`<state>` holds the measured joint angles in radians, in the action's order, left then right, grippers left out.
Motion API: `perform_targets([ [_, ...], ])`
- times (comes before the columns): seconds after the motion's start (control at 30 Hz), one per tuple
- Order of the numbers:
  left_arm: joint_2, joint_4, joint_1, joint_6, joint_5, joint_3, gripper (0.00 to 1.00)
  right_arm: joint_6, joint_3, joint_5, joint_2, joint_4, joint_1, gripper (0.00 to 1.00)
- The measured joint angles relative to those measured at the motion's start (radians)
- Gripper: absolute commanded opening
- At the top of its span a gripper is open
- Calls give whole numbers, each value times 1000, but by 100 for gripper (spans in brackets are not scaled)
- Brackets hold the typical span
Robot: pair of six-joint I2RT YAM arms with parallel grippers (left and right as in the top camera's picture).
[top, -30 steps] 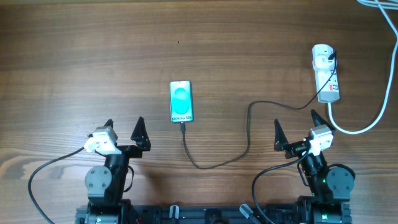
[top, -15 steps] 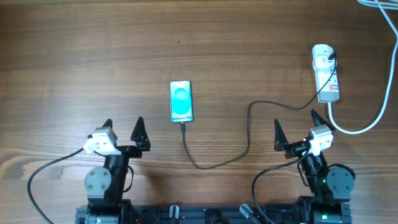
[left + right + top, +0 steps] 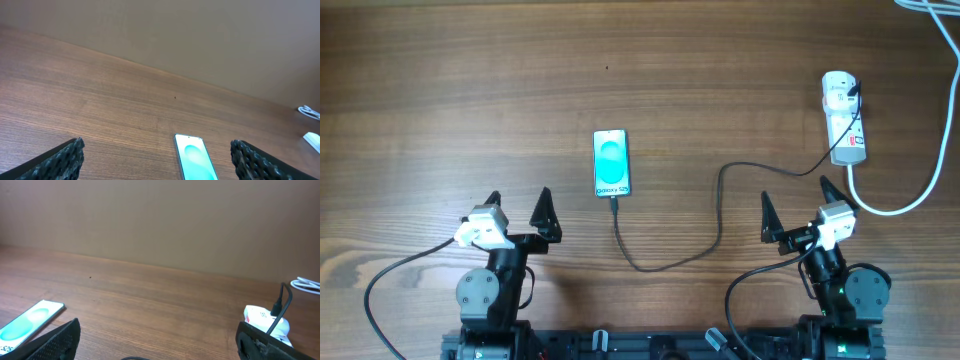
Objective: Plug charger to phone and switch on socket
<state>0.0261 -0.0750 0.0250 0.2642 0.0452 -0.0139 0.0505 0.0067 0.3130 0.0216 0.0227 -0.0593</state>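
Observation:
The phone (image 3: 611, 163) lies face up mid-table, its screen lit turquoise and white. It also shows in the left wrist view (image 3: 195, 162) and the right wrist view (image 3: 30, 321). The thin black charger cable (image 3: 705, 225) runs from the phone's near end, where its tip sits at the port, in a loop to the white socket strip (image 3: 844, 116) at the right. The strip also shows in the right wrist view (image 3: 267, 321). My left gripper (image 3: 517, 208) is open and empty, near the front edge left of the phone. My right gripper (image 3: 795, 205) is open and empty, in front of the strip.
A thicker white lead (image 3: 920, 195) curves from the strip along the right edge to the far corner. The wooden table (image 3: 470, 90) stretches away toward a plain wall.

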Motion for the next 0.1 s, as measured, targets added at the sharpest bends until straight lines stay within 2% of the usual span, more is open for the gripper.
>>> perform_targets([
  [0.1,0,0,0,0,0,0,100,0,0,0,0,0,0,100],
])
